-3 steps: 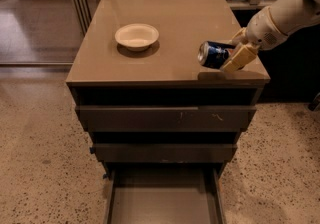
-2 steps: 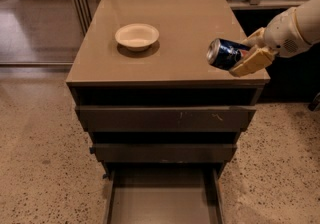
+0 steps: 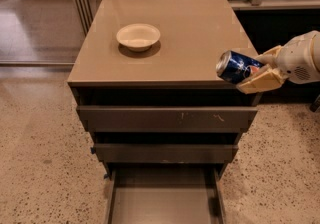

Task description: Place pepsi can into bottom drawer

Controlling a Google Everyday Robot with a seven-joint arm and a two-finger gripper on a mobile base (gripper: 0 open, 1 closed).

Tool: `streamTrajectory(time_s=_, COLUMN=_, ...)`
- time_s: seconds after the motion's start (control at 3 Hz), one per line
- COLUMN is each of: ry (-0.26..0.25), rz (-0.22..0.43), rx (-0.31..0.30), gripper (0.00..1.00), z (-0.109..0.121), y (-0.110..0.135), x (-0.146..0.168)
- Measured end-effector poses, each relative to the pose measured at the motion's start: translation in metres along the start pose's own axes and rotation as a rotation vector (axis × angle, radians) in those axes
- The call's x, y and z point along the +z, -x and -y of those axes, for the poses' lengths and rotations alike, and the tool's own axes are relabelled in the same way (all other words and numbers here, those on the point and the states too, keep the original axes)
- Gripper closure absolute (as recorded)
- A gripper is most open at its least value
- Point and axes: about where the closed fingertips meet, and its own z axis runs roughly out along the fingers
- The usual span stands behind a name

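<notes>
Your robot's white arm [image 3: 301, 59] reaches in from 3 o'clock, its wrist level with the front edge of the bench [image 3: 200, 28]. The gripper [image 3: 251, 72] points toward 9 o'clock and sits at the bench's front right corner, about 4 o'clock on the bench top. Its tan fingers [image 3: 265, 81] are closed narrowly on the pepsi can [image 3: 237, 66], one above the can's body and one below.

You hold the can tipped almost onto its side. Its silver end faces 9 o'clock and its red-and-white logo patch sits against the fingers. The can hangs over the bench's front right edge, and it is held clear of the top.

A cream bowl [image 3: 138, 36] stands upright on the bench toward 10 o'clock, well apart from the can, with its pale inner surface and the front of its outer wall showing.

Below the bench top, the top drawer [image 3: 167, 118] and the middle drawer [image 3: 165, 152] each stand slightly out, with scuff marks on the top drawer's front. The bottom drawer [image 3: 162, 207] is pulled far out toward 6 o'clock, showing its plain flat floor. The picture's lower edge cuts off its front. The can is well above this drawer and off toward 2 o'clock from it.
</notes>
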Motion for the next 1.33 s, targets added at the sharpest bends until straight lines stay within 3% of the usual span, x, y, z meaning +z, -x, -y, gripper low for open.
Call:
streamTrajectory(time_s=0.67, ry=0.006, rz=0.005, rx=0.024, gripper=1.00, z=-0.008, y=-0.010, x=0.008)
streamTrajectory(time_s=1.0, ry=-0.022, rz=0.007, rx=0.168, gripper=1.00, z=-0.027, y=-0.054, x=0.024)
streamTrajectory(time_s=1.33, ry=-0.036, rz=-0.010, rx=0.365, gripper=1.00, z=-0.061, y=-0.123, x=0.053)
